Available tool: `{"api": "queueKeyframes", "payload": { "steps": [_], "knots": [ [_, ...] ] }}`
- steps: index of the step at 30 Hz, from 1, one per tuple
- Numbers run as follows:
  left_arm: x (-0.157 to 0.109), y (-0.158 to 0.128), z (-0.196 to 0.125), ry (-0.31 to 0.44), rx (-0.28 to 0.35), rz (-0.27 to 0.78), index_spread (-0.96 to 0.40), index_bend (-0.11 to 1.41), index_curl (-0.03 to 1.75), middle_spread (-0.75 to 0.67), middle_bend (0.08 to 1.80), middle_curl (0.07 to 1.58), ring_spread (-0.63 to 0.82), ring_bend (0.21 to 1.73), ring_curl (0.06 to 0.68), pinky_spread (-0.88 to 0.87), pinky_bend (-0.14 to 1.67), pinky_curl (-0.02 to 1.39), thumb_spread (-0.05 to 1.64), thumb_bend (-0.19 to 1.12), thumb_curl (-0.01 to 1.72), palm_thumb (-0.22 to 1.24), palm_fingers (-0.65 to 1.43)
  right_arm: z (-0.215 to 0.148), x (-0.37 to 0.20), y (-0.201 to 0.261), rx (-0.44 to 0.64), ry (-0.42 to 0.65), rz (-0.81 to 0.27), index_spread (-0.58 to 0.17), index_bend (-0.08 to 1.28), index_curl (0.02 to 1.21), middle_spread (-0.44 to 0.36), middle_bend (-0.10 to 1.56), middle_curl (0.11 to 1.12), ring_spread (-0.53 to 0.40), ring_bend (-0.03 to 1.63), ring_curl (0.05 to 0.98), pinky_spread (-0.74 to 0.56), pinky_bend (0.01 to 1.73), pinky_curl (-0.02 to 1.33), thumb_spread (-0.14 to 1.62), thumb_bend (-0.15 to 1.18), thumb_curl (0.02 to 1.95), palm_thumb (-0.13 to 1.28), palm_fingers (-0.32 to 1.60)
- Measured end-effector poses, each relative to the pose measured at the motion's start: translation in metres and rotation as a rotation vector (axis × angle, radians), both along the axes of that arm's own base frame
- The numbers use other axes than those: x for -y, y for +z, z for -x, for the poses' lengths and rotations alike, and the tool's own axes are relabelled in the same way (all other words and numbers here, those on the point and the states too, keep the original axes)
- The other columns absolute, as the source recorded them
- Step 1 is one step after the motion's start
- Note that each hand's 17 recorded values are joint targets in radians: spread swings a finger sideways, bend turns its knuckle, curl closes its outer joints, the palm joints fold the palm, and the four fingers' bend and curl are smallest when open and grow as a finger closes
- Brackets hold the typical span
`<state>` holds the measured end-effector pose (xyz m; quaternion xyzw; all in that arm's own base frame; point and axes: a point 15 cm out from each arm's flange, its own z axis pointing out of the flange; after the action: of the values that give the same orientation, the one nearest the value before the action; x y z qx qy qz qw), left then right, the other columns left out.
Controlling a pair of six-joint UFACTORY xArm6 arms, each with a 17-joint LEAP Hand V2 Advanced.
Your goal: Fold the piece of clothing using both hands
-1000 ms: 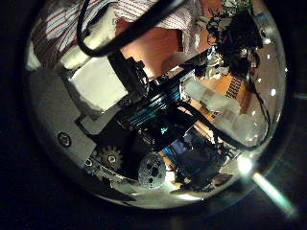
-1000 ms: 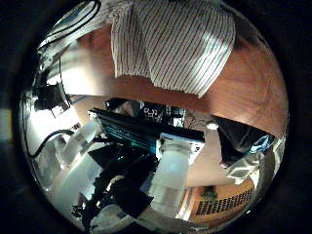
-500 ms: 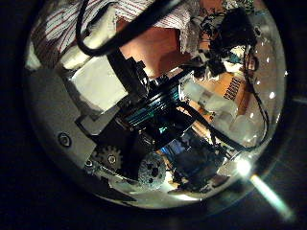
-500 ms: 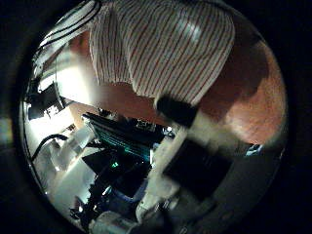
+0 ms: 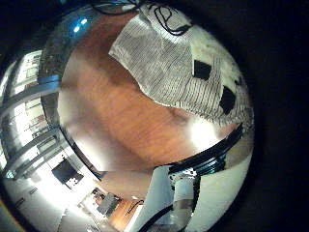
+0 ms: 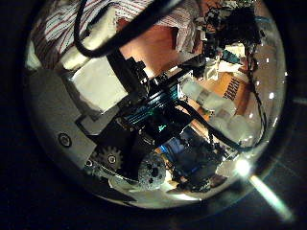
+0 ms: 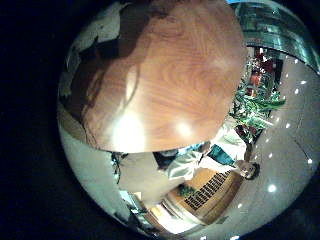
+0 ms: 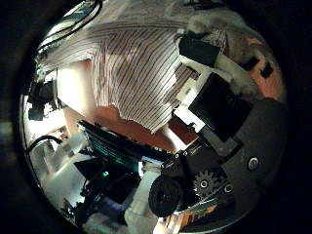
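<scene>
Right thumb side palm view puts my right hand point(image 8: 219, 107), fingers relaxed and empty, close over the striped shirt point(image 8: 136, 68) on the wooden tabletop point(image 5: 116, 116); I'd pinch its hem squarely. Left hand's fingers: unclear.

The right hand point(image 8: 219, 107) hangs close above the table, its black and white fingers point(image 8: 210, 58) reaching out straight from the palm, with the geared body low in the right thumb side palm view. In the left thumb side palm view, the left hand point(image 6: 125, 105) fills the middle with white and black links; whether its fingers curl cannot be told from here.
</scene>
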<state>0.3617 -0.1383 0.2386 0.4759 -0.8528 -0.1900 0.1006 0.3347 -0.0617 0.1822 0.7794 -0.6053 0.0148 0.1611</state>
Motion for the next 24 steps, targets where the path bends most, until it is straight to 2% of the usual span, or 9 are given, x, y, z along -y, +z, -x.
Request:
{"api": "queueKeyframes", "payload": {
  "steps": [8, 10, 13, 14, 15, 17, 19, 21, 24],
  "knots": [
    [-0.009, 0.011, 0.012, -0.004, -0.033, -0.005, -0.72, 0.25, 1.1, -0.56, 0.87, 0.85, -0.5, 1.17, 0.507, -0.77, 0.47, 0.7, 1.14, -0.02, 0.47, 0.68, 1.01, 0.011, 0.013, 0.043, 0.064, -0.005, -0.014, -0.33, 1.1, 0.81, -0.177, 1.26, 0.86, -0.232, 1.38, 0.715, -0.19, 1.32, 0.8, 1.11, 0.06, 0.56, 0.99, 1.06],
    [-0.01, 0.011, 0.012, -0.001, -0.034, -0.003, -0.72, 0.25, 1.1, -0.57, 0.86, 0.86, -0.5, 1.17, 0.507, -0.77, 0.46, 0.71, 1.14, -0.02, 0.46, 0.68, 1.01, 0.011, 0.015, 0.052, 0.089, -0.009, -0.014, -0.324, 1.09, 0.83, -0.173, 1.25, 0.86, -0.228, 1.39, 0.716, -0.19, 1.31, 0.81, 1.13, -0.01, 0.54, 0.9, 1.05],
    [-0.009, 0.009, 0.012, 0.001, -0.038, 0.001, -0.72, 0.24, 1.11, -0.57, 0.86, 0.86, -0.5, 1.16, 0.507, -0.77, 0.45, 0.72, 1.14, -0.02, 0.46, 0.69, 1.0, 0.015, 0.016, 0.053, 0.097, -0.009, -0.012, -0.341, 0.93, 0.81, -0.193, 1.15, 0.81, -0.239, 1.36, 0.69, -0.25, 1.28, 0.79, 1.15, -0.08, 0.48, 0.73, 0.92],
    [-0.008, 0.008, 0.012, 0.003, -0.04, 0.004, -0.72, 0.24, 1.11, -0.57, 0.85, 0.86, -0.5, 1.16, 0.506, -0.77, 0.44, 0.72, 1.14, -0.02, 0.46, 0.68, 1.0, 0.017, 0.016, 0.052, 0.093, -0.008, -0.012, -0.365, 0.72, 0.78, -0.254, 1.01, 0.77, -0.269, 1.39, 0.693, -0.32, 1.32, 0.79, 1.13, -0.08, 0.44, 0.63, 0.63],
    [-0.009, 0.008, 0.012, 0.005, -0.04, 0.006, -0.73, 0.23, 1.11, -0.57, 0.85, 0.86, -0.5, 1.16, 0.506, -0.77, 0.44, 0.72, 1.14, -0.02, 0.46, 0.68, 1.01, 0.02, 0.015, 0.049, 0.086, -0.007, -0.013, -0.371, 0.58, 0.75, -0.279, 0.93, 0.75, -0.285, 1.41, 0.695, -0.36, 1.38, 0.79, 1.12, -0.08, 0.42, 0.58, 0.47],
    [-0.009, 0.007, 0.013, 0.007, -0.044, 0.008, -0.73, 0.23, 1.12, -0.57, 0.85, 0.87, -0.5, 1.15, 0.506, -0.78, 0.43, 0.73, 1.14, -0.02, 0.46, 0.68, 1.01, 0.026, 0.014, 0.041, 0.07, -0.005, -0.014, -0.377, 0.36, 0.65, -0.272, 0.75, 0.67, -0.307, 1.32, 0.646, -0.42, 1.39, 0.75, 1.11, -0.06, 0.4, 0.51, 0.11],
    [-0.008, 0.007, 0.013, 0.009, -0.045, 0.012, -0.73, 0.22, 1.12, -0.57, 0.84, 0.87, -0.5, 1.15, 0.506, -0.78, 0.42, 0.73, 1.15, -0.02, 0.46, 0.68, 1.01, 0.032, 0.013, 0.032, 0.054, -0.003, -0.016, -0.378, 0.3, 0.57, -0.245, 0.66, 0.62, -0.297, 1.21, 0.594, -0.37, 1.28, 0.71, 1.1, -0.05, 0.38, 0.47, -0.02],
    [-0.008, 0.007, 0.012, 0.008, -0.044, 0.012, -0.73, 0.22, 1.13, -0.57, 0.84, 0.87, -0.5, 1.15, 0.506, -0.78, 0.4, 0.74, 1.15, -0.02, 0.46, 0.68, 1.01, 0.038, 0.01, 0.024, 0.038, 0.004, -0.017, -0.361, 0.25, 0.5, -0.214, 0.6, 0.57, -0.294, 1.13, 0.531, -0.31, 1.17, 0.64, 1.08, -0.04, 0.36, 0.43, -0.04],
    [-0.009, 0.006, 0.013, 0.009, -0.046, 0.011, -0.73, 0.21, 1.13, -0.58, 0.83, 0.88, -0.5, 1.15, 0.508, -0.79, 0.39, 0.75, 1.15, -0.02, 0.46, 0.68, 1.01, 0.038, 0.001, 0.017, 0.037, 0.025, -0.018, -0.326, 0.22, 0.47, -0.164, 0.54, 0.53, -0.272, 1.06, 0.486, -0.22, 1.02, 0.58, 1.06, -0.04, 0.34, 0.39, -0.04]
  ]
}}
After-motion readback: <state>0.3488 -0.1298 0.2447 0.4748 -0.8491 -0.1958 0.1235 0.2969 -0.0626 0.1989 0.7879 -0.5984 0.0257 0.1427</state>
